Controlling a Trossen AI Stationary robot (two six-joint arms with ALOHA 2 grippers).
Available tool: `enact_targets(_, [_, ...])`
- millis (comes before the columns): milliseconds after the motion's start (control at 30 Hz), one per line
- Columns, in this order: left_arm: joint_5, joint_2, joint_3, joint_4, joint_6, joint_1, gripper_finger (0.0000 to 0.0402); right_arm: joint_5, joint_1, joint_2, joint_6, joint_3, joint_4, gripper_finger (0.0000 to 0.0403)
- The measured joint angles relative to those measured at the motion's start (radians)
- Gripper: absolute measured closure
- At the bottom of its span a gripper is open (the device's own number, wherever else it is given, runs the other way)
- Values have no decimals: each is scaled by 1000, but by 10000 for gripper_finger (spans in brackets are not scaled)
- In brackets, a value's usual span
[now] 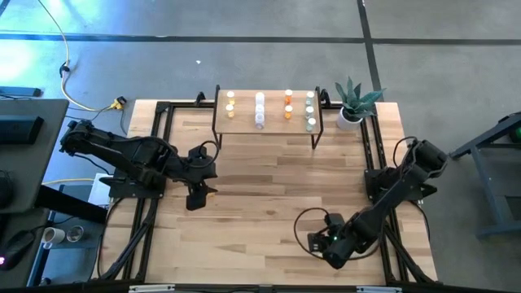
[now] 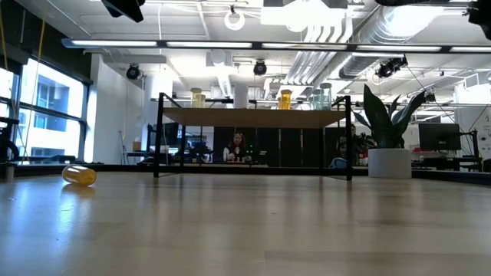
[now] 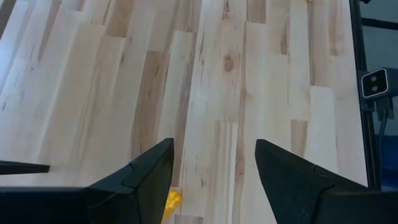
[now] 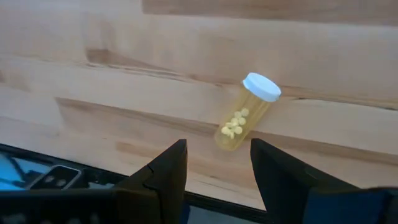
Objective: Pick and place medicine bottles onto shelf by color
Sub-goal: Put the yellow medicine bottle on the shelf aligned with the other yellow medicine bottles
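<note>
The right gripper (image 4: 214,171) hangs low near the front right part of the table (image 1: 269,203). Its two dark fingers (image 4: 163,171) are apart and hold nothing. Just past its tips a yellow bottle (image 4: 244,115) lies on its side on the wood. It has a white cap (image 4: 262,86) and small pills show inside it. The bottle is a bit off to one side of the gap, not between the fingers, and not touching them.

The left gripper (image 3: 214,168) hangs over the left middle of the table. Its fingers are apart too, with bare wood between them. A bit of something yellow (image 3: 171,200) peeks out beside one finger; I cannot tell what it is.

The shelf (image 1: 267,115) stands far ahead of both grippers, at the back edge of the table. Bottles stand on it in four rows by color: yellow (image 1: 230,103), white (image 1: 260,109), orange (image 1: 288,104) and pale green (image 1: 310,110). A plant (image 1: 354,103) sits beside the shelf.
</note>
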Motion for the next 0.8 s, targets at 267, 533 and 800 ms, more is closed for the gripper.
enact_targets(267, [-1,0,0,1,-18,-1,186,-45,8,83,7,0,68,235])
enact_targets(533, [-1,0,1,1,-22,-1,186,-86,4,139,20,0,96,235])
enact_targets(800, [-1,0,1,1,-23,-1,186,-88,-21,180,25,0,94,235])
